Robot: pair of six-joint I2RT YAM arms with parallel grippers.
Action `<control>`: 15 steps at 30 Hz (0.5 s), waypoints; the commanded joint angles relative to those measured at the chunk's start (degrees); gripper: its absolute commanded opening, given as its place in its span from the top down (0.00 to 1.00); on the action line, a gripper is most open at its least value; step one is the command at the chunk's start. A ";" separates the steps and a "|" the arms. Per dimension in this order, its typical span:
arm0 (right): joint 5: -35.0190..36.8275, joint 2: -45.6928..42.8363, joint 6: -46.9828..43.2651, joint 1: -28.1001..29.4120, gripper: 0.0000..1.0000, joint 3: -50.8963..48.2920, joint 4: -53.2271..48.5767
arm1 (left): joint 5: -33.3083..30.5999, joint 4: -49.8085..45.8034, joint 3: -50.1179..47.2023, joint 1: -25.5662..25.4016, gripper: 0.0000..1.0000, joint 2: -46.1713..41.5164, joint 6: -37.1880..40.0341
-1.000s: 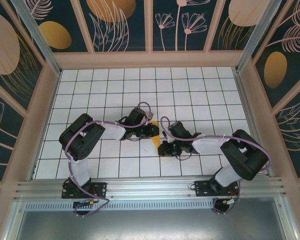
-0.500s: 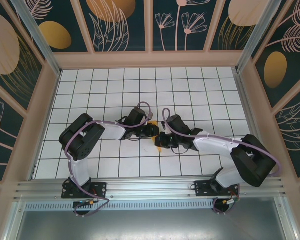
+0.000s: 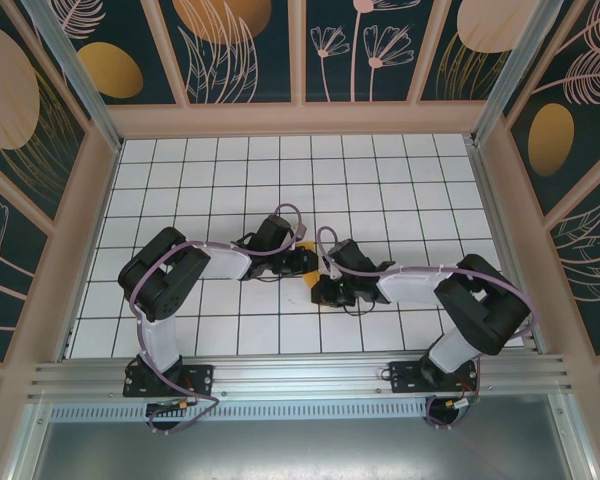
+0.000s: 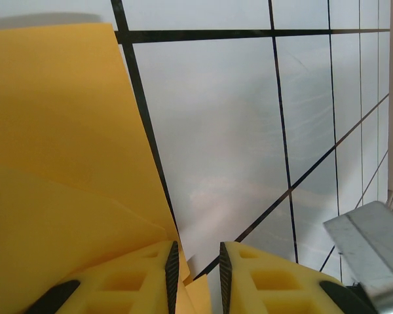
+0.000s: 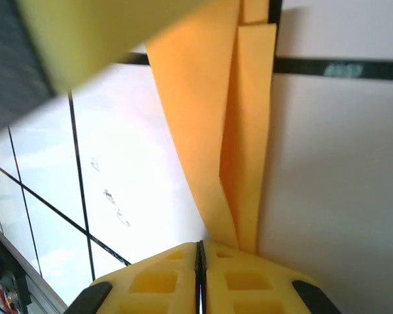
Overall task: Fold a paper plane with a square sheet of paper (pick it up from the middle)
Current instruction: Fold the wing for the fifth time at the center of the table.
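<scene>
The square sheet of paper [image 3: 314, 271] is a small creased orange shape at mid-table, mostly covered by both grippers. In the left wrist view the paper [image 4: 59, 131] lies in layered folds on the left. My left gripper [image 4: 196, 261] stands narrowly open, its left finger resting on the paper, with a small flap in the gap. In the right wrist view a narrow folded strip of paper [image 5: 203, 118] runs up to my right gripper [image 5: 200, 252]. That gripper is nearly shut, pads close together, with the strip ending under the tip of its right finger. From above, the left gripper [image 3: 305, 262] and right gripper [image 3: 323, 287] nearly touch.
The white gridded table [image 3: 380, 180] is walled on three sides by patterned panels [image 3: 300, 50]. An aluminium rail [image 3: 300, 378] runs along the near edge by the arm bases. A blurred yellow finger [image 5: 98, 33] of the left gripper sits close in front of the right wrist camera.
My right arm moved its gripper slightly toward the left gripper. The left arm has stayed put.
</scene>
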 commanded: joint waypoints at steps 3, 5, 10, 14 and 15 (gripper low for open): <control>-2.34 -3.18 1.30 -0.18 0.86 -4.86 -0.71 | -1.15 -1.67 0.58 0.44 0.73 0.47 1.50; -2.25 -4.65 1.34 -0.11 0.86 -5.29 -1.25 | -1.16 -1.62 0.67 0.37 0.74 0.50 1.49; -1.29 -7.68 0.74 -0.08 0.85 -3.33 -2.87 | -1.13 -1.96 0.65 0.44 0.74 0.53 1.82; -0.46 -8.88 0.01 -0.08 0.85 -0.29 -3.29 | -1.15 -2.09 0.81 0.39 0.74 0.70 1.85; -0.40 -8.82 -0.17 -0.08 0.85 0.36 -3.18 | -1.14 -2.10 0.76 0.39 0.74 0.53 1.90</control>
